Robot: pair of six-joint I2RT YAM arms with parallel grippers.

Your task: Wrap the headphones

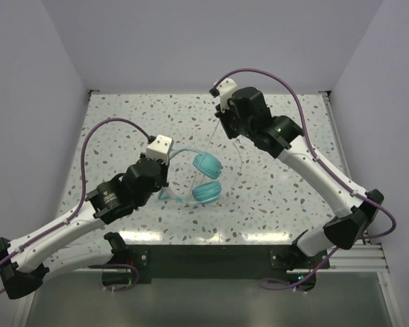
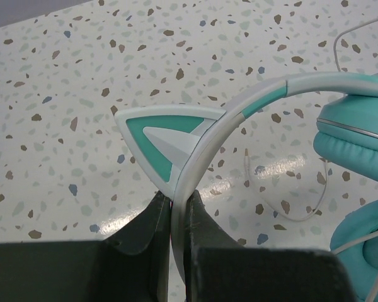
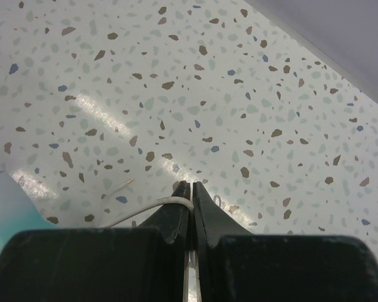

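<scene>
left gripper [image 2: 175, 202]: jaws pinched tight on the thin headband [image 2: 205, 148], just below its triangular teal fin [image 2: 157, 135].
right gripper [image 3: 190, 190]: jaws closed on the whitish cord [image 3: 148, 209], held above the table [image 1: 123, 122] toward its far side, well apart from the left gripper.
headphones [image 1: 207, 192]: mid-table between the two arms, just beside the left gripper. the two teal earcups lie close together. whether they rest on the surface or hang just above it cannot be told.
cord run: a thin line rises from the earcups to the right gripper. no turns are seen around the headband.
stage (judged): cord drawn out, winding not yet begun.
risk, slip: the cord is thin and smooth, so a sideways pull could draw it through the closed jaws and drop it.
risk, overpull: too much tension would strain the cord where it enters the earcup, or twist the narrow headband out of the left pinch.
risk, slack: a loose loop could catch on an earcup or the fin and leave an untidy wrap.
</scene>
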